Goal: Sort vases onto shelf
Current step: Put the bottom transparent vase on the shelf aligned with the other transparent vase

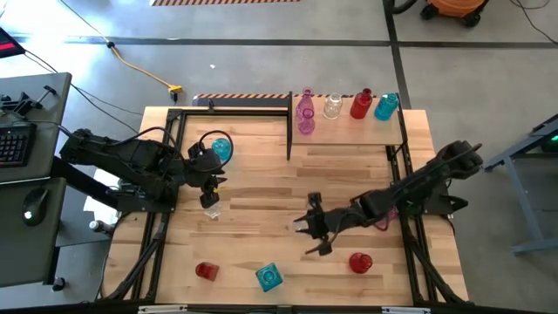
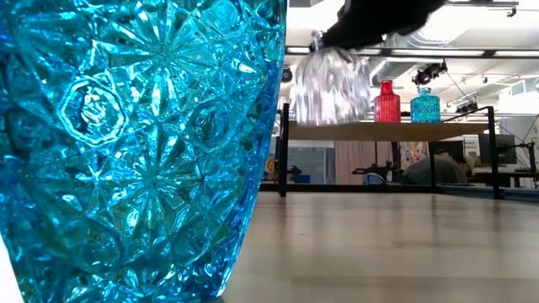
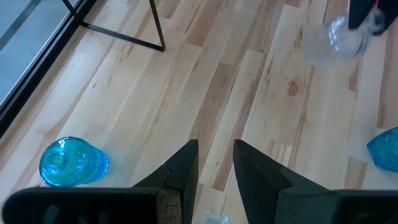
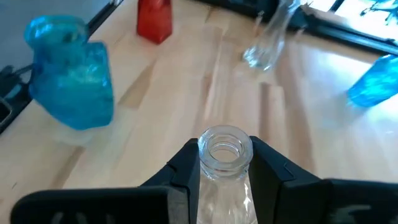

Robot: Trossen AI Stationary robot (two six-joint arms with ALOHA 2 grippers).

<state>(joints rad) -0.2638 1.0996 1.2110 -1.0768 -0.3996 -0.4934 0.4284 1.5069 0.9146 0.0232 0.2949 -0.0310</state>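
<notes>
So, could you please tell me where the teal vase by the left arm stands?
High view: the teal vase stands on the table's left half, just beyond the left gripper, left of the shelf.

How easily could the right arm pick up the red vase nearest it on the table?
Probably not yet. The way to the red vase looks free, but the right pincer is shut on a clear vase; it would need to set that down first.

My tabletop (image 1: 261, 183) is pale matt plank wood. The teal vase (image 2: 126, 135) is glossy cut glass, star-faceted. The clear vase (image 4: 225, 163) in my right end effector (image 4: 225, 171) is ribbed glass.
</notes>
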